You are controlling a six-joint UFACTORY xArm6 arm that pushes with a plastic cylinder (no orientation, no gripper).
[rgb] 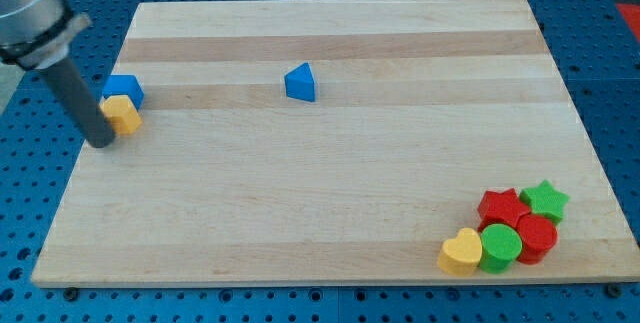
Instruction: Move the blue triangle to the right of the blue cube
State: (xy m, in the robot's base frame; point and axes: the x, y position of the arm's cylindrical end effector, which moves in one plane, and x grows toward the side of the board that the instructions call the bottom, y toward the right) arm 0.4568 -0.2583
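1. Camera view shows my tip at the board's far-left edge, touching or just beside the yellow block; there is no claw here, only a bare rod.
2. The blue cube sits just behind the yellow block, touching it.
3. The blue triangle lies well to the right of the cube, roughly level with it.
4. The triangle is already on the correct side; I judge the step is to bring it closer.
5. To do that well, I should circle the tip round to the triangle's right face and push leftward in a straight line.
6. Stop short of the cube, so neither it nor the yellow block shifts.
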